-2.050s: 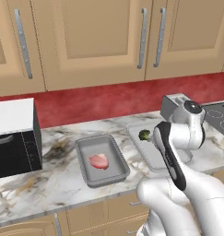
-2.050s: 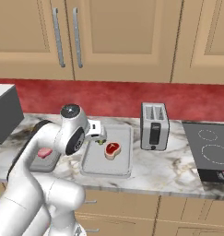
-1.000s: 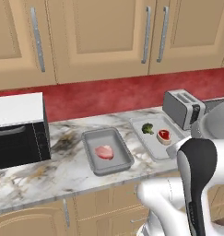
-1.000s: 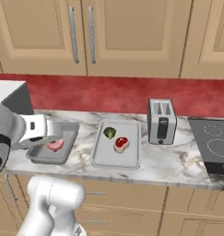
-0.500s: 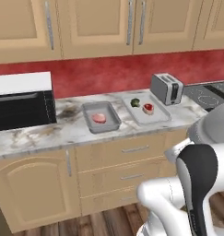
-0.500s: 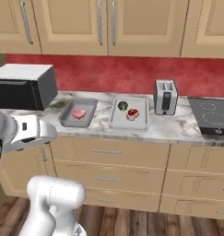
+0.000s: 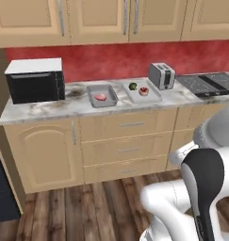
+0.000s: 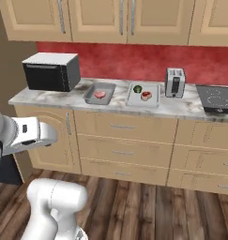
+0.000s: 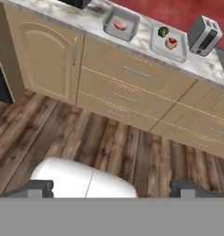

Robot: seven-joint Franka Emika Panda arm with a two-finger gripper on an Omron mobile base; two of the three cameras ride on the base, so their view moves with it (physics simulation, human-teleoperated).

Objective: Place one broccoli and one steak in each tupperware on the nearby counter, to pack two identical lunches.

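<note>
On the counter [image 7: 50, 108] sits the darker tupperware [image 7: 93, 97] [image 8: 89, 99] [image 9: 132, 20] with one pink steak [image 7: 101, 97] [image 8: 100, 94] [image 9: 119, 24] inside. Right of it, the paler tupperware [image 7: 151, 97] [image 8: 142, 101] [image 9: 166, 50] holds a broccoli [image 7: 133, 86] [image 8: 138, 88] [image 9: 163, 31] and a red steak [image 7: 143, 91] [image 8: 146, 96] [image 9: 172, 43]. My gripper [image 9: 112, 188] is open with nothing between its fingers. It hangs well back from the counter, over the wooden floor, and looks toward the cabinet fronts.
A black microwave [image 7: 35, 80] [image 8: 52, 71] stands at the counter's left end. A silver toaster [image 7: 161, 75] [image 8: 175, 82] [image 9: 203, 34] is right of the trays, then a cooktop [image 7: 205, 82] [image 8: 216, 96]. Wide wooden floor [image 9: 109, 138] lies between me and the drawers.
The whole picture has drawn back and shifted: the base has pulled away from the counter, so the floor and cabinet fronts show now. The arm swung aside. Food and trays stay put.
</note>
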